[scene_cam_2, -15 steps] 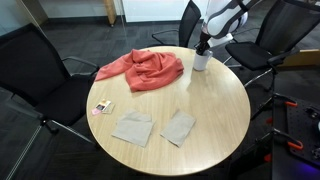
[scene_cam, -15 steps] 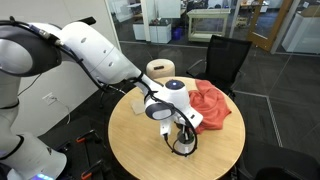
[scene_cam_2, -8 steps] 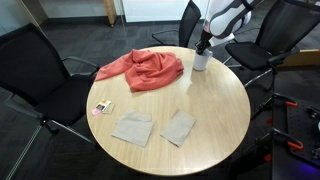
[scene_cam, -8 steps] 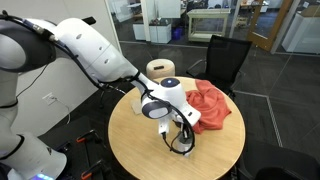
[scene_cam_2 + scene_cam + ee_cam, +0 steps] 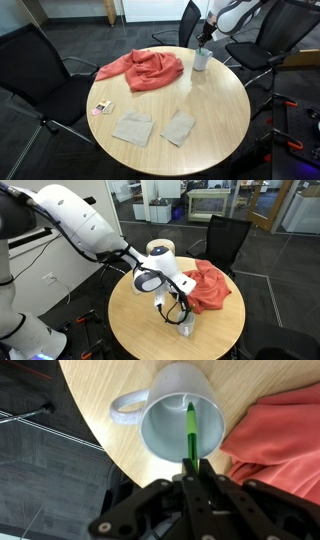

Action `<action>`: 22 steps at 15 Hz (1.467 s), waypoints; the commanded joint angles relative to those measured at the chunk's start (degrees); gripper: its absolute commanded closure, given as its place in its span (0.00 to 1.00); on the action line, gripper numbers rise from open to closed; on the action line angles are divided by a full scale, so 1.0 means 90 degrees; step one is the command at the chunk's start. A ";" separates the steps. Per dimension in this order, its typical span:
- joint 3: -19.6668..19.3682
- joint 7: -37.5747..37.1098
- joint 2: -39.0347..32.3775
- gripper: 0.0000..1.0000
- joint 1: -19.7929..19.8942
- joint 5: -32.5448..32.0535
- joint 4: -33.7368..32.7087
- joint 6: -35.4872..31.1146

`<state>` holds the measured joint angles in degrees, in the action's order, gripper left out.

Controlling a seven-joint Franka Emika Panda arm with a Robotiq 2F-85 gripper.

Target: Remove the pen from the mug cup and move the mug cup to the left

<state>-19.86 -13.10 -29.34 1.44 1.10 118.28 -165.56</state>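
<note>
The pale grey-white mug cup (image 5: 178, 422) stands near the round table's edge, its handle pointing away from the red cloth; it also shows in both exterior views (image 5: 186, 328) (image 5: 201, 60). The thin green pen (image 5: 189, 432) reaches down into the mug's mouth, its lower tip still inside. My gripper (image 5: 191, 472) hangs right above the mug and is shut on the pen's upper end. In an exterior view the gripper (image 5: 173, 308) is raised a little above the mug.
A crumpled red cloth (image 5: 142, 68) lies beside the mug (image 5: 285, 445). Two grey cloth pieces (image 5: 155, 128) and small flat cards (image 5: 101, 106) lie across the table. Black office chairs (image 5: 35, 75) surround the table; a cream stool (image 5: 160, 249) stands behind.
The arm has risen and drawn back from the mug, lifting the gripper with the pen. The mug now stands uncovered below the gripper. The mug itself has not moved.
</note>
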 commanded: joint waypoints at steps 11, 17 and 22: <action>-0.1544 -0.0801 0.2263 0.97 -0.1646 -0.1875 0.1469 -0.0139; -0.0835 0.0301 0.2771 0.97 -0.1571 -0.1300 0.1737 0.0416; 0.0859 0.1000 0.2539 0.97 -0.0391 -0.0844 0.1531 0.1182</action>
<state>-17.24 -8.62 -6.34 -5.88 -9.34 132.70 -158.87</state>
